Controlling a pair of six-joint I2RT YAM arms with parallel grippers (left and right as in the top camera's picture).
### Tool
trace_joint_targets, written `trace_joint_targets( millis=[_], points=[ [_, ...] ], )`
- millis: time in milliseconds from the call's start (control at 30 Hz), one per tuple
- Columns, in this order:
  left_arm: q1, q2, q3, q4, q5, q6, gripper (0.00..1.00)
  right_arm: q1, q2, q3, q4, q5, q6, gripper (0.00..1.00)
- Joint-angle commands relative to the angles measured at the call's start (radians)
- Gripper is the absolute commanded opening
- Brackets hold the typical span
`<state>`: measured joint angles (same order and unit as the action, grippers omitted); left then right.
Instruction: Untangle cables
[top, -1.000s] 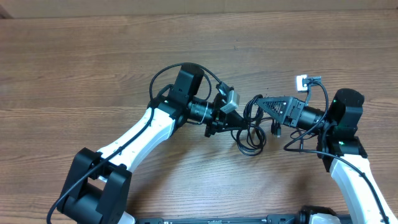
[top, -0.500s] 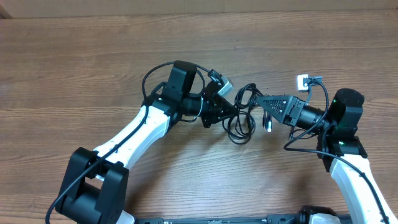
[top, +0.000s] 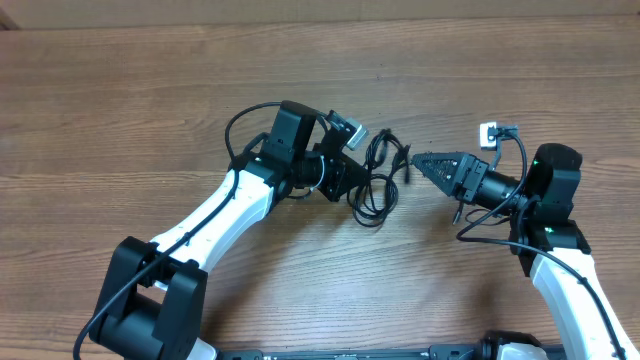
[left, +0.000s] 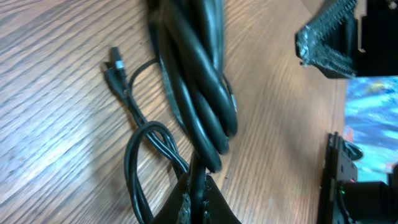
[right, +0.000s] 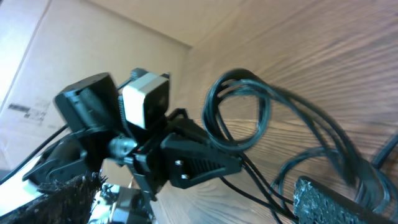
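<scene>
Overhead: thin black cables, bunched in loose loops, hang above the brown wood-grain table betw. the two arms, nearer the left one. Left pincer is clamped tight on the bunch's left side. Right pincer stands wide, nothing in it, just right of the cables and apart from them.

Left wrist: cables run up from left pincer, which is closed on them at the bottom edge, w/ several strands twisted together. One thinner strand loops off left and ends in a small plug above the table. Right pincer's textured fingers show top right.

Right wrist: cables loop over the table, gripped by left pincer. Strands pass close to right pincer's own fingers; contact can't be told.
</scene>
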<state>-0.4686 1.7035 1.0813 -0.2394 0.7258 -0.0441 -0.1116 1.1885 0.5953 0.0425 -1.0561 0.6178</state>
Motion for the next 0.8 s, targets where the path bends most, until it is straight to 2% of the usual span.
trace_joint_targets(
  millis=[0,567,767],
  points=[
    [0.006,-0.028,0.014,0.004,-0.031,-0.032,0.04,-0.006,-0.004,0.006,-0.025,0.069,-0.024,1.0],
    [-0.023,-0.028,0.014,0.061,0.0,-0.061,0.04,0.027,-0.004,0.006,-0.04,0.024,-0.026,0.97],
    [-0.055,-0.028,0.014,0.073,0.0,-0.018,0.04,0.079,-0.004,0.006,-0.017,0.027,-0.051,0.97]
  ],
)
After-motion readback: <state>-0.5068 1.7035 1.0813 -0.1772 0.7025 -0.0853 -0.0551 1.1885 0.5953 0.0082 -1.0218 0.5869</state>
